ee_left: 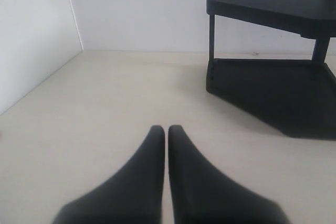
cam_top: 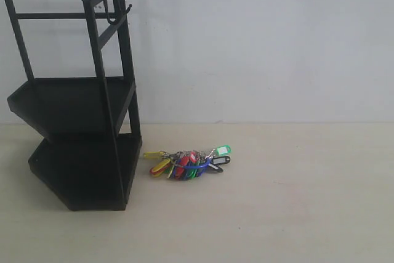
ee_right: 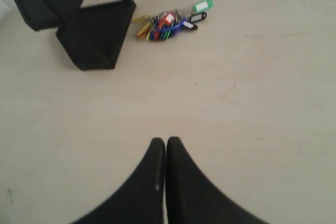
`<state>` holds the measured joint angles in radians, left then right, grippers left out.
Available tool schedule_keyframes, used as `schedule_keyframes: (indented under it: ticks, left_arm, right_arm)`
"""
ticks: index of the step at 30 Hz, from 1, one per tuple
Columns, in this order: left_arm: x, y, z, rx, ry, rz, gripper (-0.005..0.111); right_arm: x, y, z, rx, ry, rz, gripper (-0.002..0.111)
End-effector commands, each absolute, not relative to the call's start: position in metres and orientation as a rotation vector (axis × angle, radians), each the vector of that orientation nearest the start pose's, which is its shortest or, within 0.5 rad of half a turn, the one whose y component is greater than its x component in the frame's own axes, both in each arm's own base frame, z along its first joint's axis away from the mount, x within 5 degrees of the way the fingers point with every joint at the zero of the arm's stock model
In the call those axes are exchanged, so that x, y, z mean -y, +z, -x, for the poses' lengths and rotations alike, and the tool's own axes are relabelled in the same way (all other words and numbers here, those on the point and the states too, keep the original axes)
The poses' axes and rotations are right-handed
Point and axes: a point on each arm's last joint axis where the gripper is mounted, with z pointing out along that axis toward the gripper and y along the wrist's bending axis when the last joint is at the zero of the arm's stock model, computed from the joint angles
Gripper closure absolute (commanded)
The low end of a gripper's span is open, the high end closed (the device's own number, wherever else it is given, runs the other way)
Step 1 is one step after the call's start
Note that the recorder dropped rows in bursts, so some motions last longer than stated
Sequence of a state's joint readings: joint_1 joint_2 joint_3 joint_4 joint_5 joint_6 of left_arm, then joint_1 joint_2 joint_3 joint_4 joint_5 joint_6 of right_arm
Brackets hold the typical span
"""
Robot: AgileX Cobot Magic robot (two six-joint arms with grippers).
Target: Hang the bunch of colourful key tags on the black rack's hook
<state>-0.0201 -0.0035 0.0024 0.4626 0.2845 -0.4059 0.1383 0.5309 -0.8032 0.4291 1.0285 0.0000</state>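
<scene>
The colourful key tag bunch (cam_top: 189, 162) lies on the pale tabletop just right of the black rack (cam_top: 77, 100); the right wrist view shows the bunch (ee_right: 170, 20) far ahead beside the rack (ee_right: 79, 30). A thin black hook (cam_top: 110, 12) hangs from the rack's top bars, with nothing on it. My left gripper (ee_left: 166, 128) is shut and empty over bare table, with the rack's two tray shelves (ee_left: 273, 85) ahead of it. Also shut and empty, my right gripper (ee_right: 165, 141) sits well short of the bunch. Neither gripper appears in the exterior view.
A white wall (cam_top: 258, 41) stands close behind the rack and the bunch. In the left wrist view a second white wall (ee_left: 31, 30) meets it at a corner, bounding the table (cam_top: 295, 201) on that side.
</scene>
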Motion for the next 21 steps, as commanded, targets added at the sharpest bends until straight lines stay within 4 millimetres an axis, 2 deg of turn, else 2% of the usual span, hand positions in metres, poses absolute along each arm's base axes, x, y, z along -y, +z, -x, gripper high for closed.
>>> schedule_keyframes:
  ticks: [1,3,6,8,12,16,18,21]
  left_arm:
    - [-0.010,0.190,-0.055,-1.739,0.119,0.043,0.102]
    - [-0.010,0.190,-0.055,-1.739,0.119,0.043,0.102]
    - [-0.010,0.190,-0.055,-1.739,0.119,0.043,0.102]
    - [-0.010,0.190,-0.055,-1.739,0.119,0.043,0.102]
    - [-0.010,0.190,-0.055,-1.739,0.119,0.043,0.102]
    - [-0.010,0.190,-0.055,-1.739,0.119,0.043,0.102]
    - [-0.010,0.190,-0.055,-1.739,0.119,0.043,0.102]
    - [-0.010,0.190,-0.055,-1.737,0.119,0.042,0.102]
  right_arm:
    - [-0.055,0.349,-0.094,-2.262,0.642,0.354,0.108]
    - [-0.067,0.342,-0.117,-2.287,0.750,0.450,0.108]
    - [-0.077,0.329,-0.147,-2.331,0.854,0.469,0.108]
    - [-0.085,0.314,-0.177,-2.316,0.921,0.503,0.107]
    - [-0.103,0.293,-0.211,-2.286,0.906,0.485,0.091]
    - [-0.130,0.264,-0.254,-2.335,0.812,0.322,0.060]
    - [-0.139,0.251,-0.274,-2.368,0.793,0.200,0.055]
    - [-0.154,0.235,-0.307,-2.430,0.846,0.058,0.057]
